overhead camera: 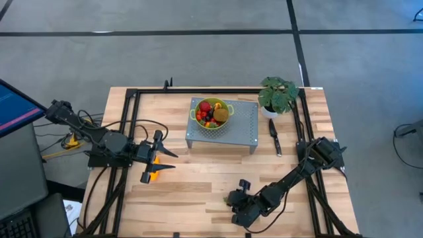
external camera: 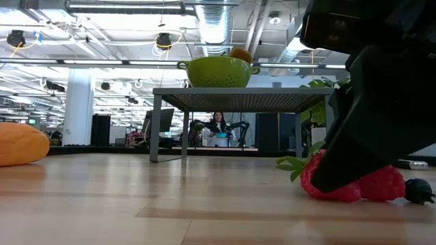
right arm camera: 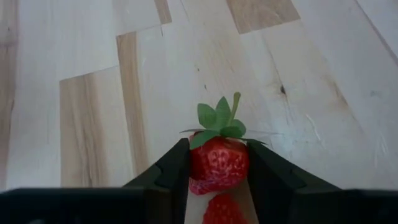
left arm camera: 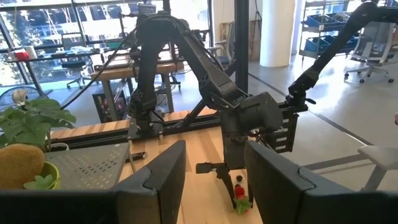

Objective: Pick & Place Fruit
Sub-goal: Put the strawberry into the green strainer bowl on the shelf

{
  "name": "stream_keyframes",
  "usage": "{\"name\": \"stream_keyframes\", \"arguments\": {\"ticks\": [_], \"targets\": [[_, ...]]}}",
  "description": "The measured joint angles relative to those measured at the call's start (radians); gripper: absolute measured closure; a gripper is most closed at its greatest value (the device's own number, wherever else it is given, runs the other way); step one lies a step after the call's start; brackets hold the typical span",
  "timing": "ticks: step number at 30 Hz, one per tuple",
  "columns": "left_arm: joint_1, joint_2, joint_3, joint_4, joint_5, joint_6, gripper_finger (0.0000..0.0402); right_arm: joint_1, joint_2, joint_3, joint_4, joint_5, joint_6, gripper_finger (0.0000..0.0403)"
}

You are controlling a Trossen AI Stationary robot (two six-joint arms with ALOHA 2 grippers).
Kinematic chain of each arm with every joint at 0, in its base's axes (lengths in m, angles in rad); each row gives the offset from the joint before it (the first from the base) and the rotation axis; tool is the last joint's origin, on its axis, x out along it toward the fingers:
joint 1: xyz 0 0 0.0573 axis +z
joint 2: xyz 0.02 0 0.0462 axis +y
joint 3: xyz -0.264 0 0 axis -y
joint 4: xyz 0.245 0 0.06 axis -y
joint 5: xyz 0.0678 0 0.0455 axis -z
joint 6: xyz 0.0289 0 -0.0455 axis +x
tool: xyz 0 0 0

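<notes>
Over on the left side of the table, the left gripper (overhead camera: 160, 160) hangs high above the wood with its fingers parted to a middling gap, nothing between them. Right beneath it lies the long orange-yellow fruit (overhead camera: 153, 174), resting on the boards; the low view catches its rounded end (external camera: 20, 143) at the edge of the picture.

Moving toward the middle, a grey perforated stand (overhead camera: 223, 125) sits at the back of the table, and on top of it a green colander (overhead camera: 213, 114) loaded with fruit: a red round fruit (overhead camera: 205, 107), a brown-green kiwi-like oval (overhead camera: 221, 114), and small red, orange and dark pieces packed around them. From the left wrist view the kiwi (left arm camera: 20, 165) shows over the colander's rim.

Just right of the stand, a black-handled knife (overhead camera: 274, 136) lies flat, with a leafy potted plant (overhead camera: 277, 94) behind it at the back corner.

Now the front right: the right gripper (overhead camera: 239, 198) is down at the tabletop, and its fingers (right arm camera: 166, 174) press on both sides of a strawberry (right arm camera: 218, 163), leafy green cap pointing away from the wrist. The berry (external camera: 330, 184) sits on the wood, a second red piece (external camera: 382, 184) touching it, a small dark berry (external camera: 417, 190) just beside.
</notes>
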State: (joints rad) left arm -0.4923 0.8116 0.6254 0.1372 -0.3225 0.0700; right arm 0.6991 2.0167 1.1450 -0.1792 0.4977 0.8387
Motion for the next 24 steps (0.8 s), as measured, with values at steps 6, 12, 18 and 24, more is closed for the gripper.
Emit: {"name": "stream_keyframes", "arguments": {"ticks": [6, 12, 18, 24], "targets": [[0.000, 0.000, 0.000, 0.001, 0.000, 0.000, 0.0244, 0.000, 0.000, 0.000, 0.000, -0.002, 0.000, 0.0243], [0.000, 0.000, 0.000, 0.002, 0.001, 0.000, 0.0244, -0.001, 0.000, 0.000, -0.001, -0.003, 0.000, 0.0235], [0.000, 0.000, 0.000, 0.003, 0.001, 0.000, 0.0243, -0.001, 0.000, 0.000, 0.000, -0.002, 0.000, 0.0284], [0.000, 0.000, 0.000, 0.005, 0.005, 0.000, 0.0243, -0.001, 0.000, 0.000, 0.000, -0.003, 0.000, 0.0270]]}}
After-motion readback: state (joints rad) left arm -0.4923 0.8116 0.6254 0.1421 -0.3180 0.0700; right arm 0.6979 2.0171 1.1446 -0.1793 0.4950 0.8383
